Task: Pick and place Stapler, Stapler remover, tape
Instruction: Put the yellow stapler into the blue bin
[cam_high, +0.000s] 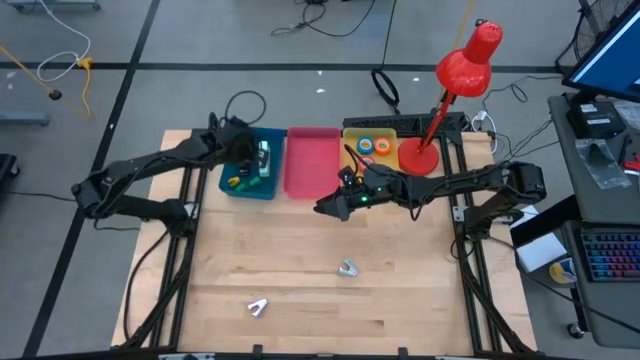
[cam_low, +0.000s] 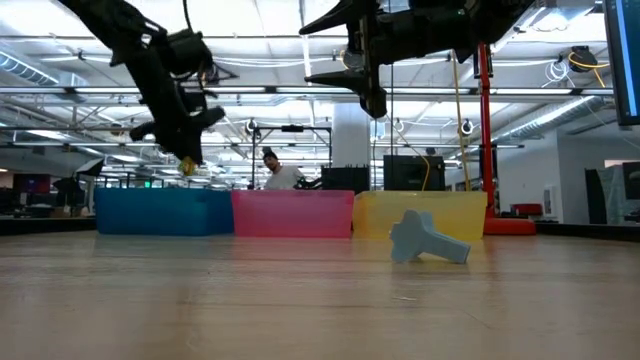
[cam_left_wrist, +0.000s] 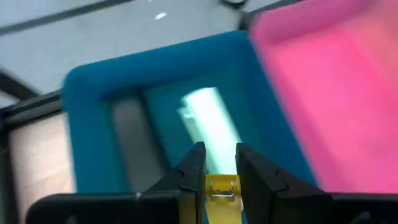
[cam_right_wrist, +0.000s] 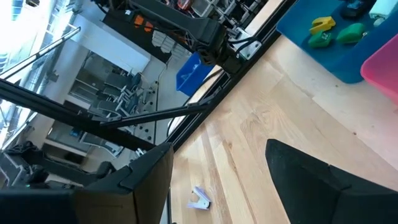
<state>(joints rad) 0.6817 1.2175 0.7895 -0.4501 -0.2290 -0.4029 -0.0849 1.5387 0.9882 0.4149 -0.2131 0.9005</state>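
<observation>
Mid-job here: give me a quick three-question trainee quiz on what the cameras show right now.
1. True or false: the left gripper is shut on a yellow item above the blue bin.
2. Which bin sits between the other two? A blue, B pink, C yellow.
3. How many small pale staple removers lie on the bare table?

Key:
1. True.
2. B, the pink bin, beside the yellow bin.
3. Two; the right gripper hovers open.

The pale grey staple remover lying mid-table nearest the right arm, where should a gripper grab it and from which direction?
Probably from straight above. The pale grey staple remover lies flat on the bare wooden table, a wide head at one end and a narrower arm sticking out sideways. Closing the fingers across that narrow arm looks safest. The open right gripper hangs nearest; the left gripper is holding a yellow piece over the blue bin.
</observation>
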